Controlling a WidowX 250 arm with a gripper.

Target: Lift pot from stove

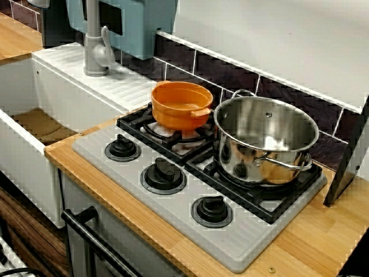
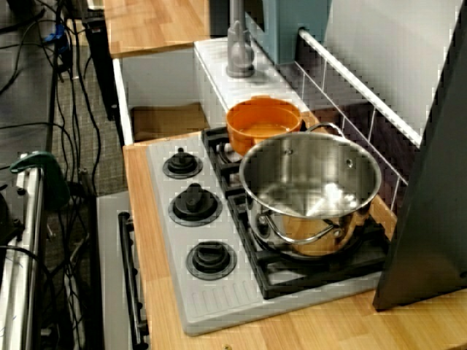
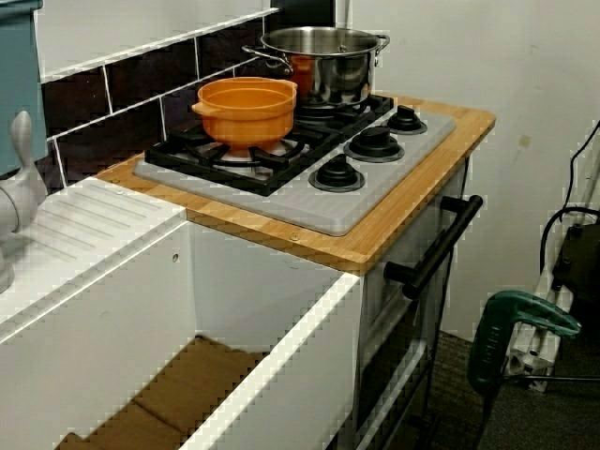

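1. Nothing done yet: small round orange plastic pot [image 1: 181, 104] with short stubby side handles sits flat on a black burner grate [image 1: 167, 134] of the grey toy stove [image 1: 173, 199].
2. Pot's place: on the burner at the end of the stove nearest the white sink, on the back half toward the dark tiled wall [image 1: 230, 75].
3. Right beside it, on the other burner: a large shiny steel pot [image 1: 265, 140], much bigger. Looks very close to the orange one, maybe touching; cannot tell for sure.
4. Inside the orange pot: looks empty.
5. Along the front edge of the stove: three black round knobs [image 1: 164, 175], all in a row, well clear of the pot.
6. Stove rests on a wooden worktop [image 1: 300, 242], filling most of it up to the front edge.
7. End effector: not in any of the three views, so cannot tell if open or closed, or if holding anything.
8. Still to do, by the look of it: come down over the orange pot, grab its rim or a stubby handle, then lift it straight up off the grate.
9. Worth watching: the steel pot so near on one side leaves little room there, so grabbing from the sink side or the front seems safer.
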